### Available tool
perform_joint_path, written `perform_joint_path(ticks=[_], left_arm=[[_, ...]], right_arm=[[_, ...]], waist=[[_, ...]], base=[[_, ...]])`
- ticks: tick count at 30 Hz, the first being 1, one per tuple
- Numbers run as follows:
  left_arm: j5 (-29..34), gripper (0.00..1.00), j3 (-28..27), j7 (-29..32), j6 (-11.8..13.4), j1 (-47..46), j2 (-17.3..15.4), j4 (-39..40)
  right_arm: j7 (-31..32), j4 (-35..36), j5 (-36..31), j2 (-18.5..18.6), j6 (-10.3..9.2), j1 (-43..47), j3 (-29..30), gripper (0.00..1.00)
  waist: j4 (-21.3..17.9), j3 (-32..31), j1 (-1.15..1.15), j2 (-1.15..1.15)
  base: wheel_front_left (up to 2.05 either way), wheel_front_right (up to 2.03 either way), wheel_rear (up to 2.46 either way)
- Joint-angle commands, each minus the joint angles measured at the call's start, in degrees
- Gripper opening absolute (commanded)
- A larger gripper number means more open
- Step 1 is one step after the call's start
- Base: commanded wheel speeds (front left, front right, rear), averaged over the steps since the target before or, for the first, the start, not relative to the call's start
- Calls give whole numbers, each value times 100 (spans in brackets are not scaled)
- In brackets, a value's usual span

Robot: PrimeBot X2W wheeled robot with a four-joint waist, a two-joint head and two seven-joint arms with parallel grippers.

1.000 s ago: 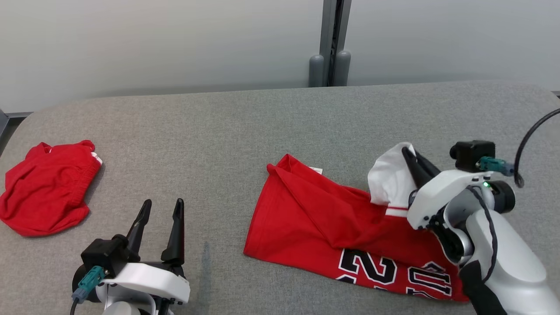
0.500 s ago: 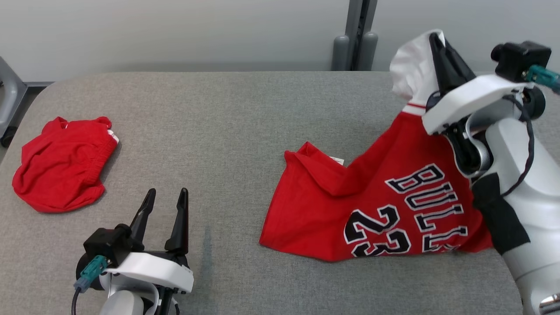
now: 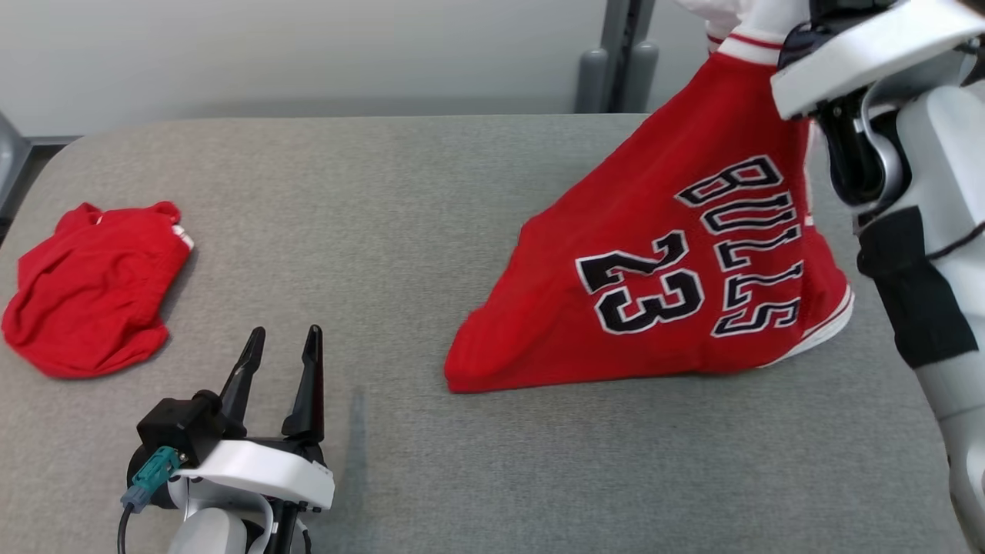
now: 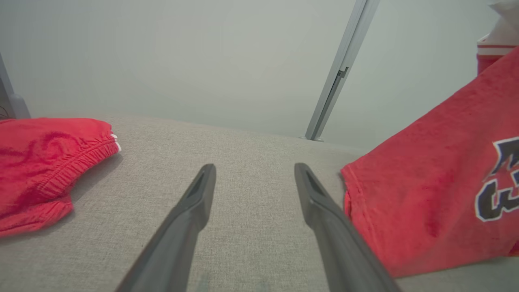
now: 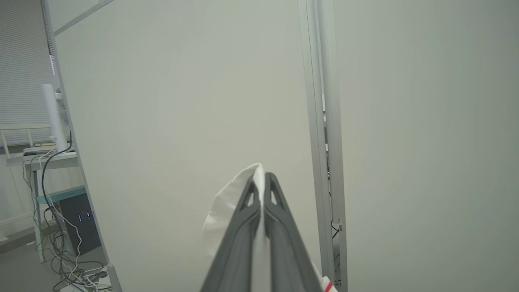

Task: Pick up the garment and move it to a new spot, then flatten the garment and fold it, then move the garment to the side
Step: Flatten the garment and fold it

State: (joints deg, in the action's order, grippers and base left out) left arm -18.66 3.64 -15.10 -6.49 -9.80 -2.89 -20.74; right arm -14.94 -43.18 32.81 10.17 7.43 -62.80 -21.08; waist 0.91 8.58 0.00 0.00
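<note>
The garment (image 3: 677,269) is a red jersey with black "BULLS 23" lettering and a white sleeve. It hangs from the upper right of the head view, its lower hem still resting on the grey table (image 3: 400,200). My right gripper (image 5: 261,178) is shut on the white sleeve (image 5: 227,211), raised high toward the wall. My left gripper (image 3: 281,342) stands open low at the table's front left, nothing between its fingers. In the left wrist view the left gripper (image 4: 253,172) has the garment (image 4: 438,186) just to its right.
A second red garment (image 3: 88,292) lies crumpled at the table's left end; it is the red garment (image 4: 40,162) at the left of the left wrist view. A grey post (image 3: 619,54) stands behind the table's far edge against the pale wall.
My right gripper has lifted the garment by its white sleeve, from low on the table to well above it, so the jersey now hangs stretched. The left gripper has stayed put.
</note>
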Motion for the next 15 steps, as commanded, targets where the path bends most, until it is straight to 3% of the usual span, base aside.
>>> perform_joint_path(ticks=[1, 8, 15], left_arm=[[-7, 100, -15, -11, -8, 8, -16, 10], [46, 100, -32, -10, -24, 6, -50, -7], [47, 100, -48, -10, -30, 30, -106, -30]], right_arm=[[-31, 61, 2, 67, 12, 190, -22, 0], [-31, 686, -20, 258, 12, 1122, 174, 0], [-32, 1400, -151, 380, 12, 2437, 733, 0]], waist=[[-111, -19, 0, 0], [-519, -40, 0, 0], [-863, -18, 0, 0]], base=[[0, 0, 0], [0, 0, 0], [0, 0, 0]])
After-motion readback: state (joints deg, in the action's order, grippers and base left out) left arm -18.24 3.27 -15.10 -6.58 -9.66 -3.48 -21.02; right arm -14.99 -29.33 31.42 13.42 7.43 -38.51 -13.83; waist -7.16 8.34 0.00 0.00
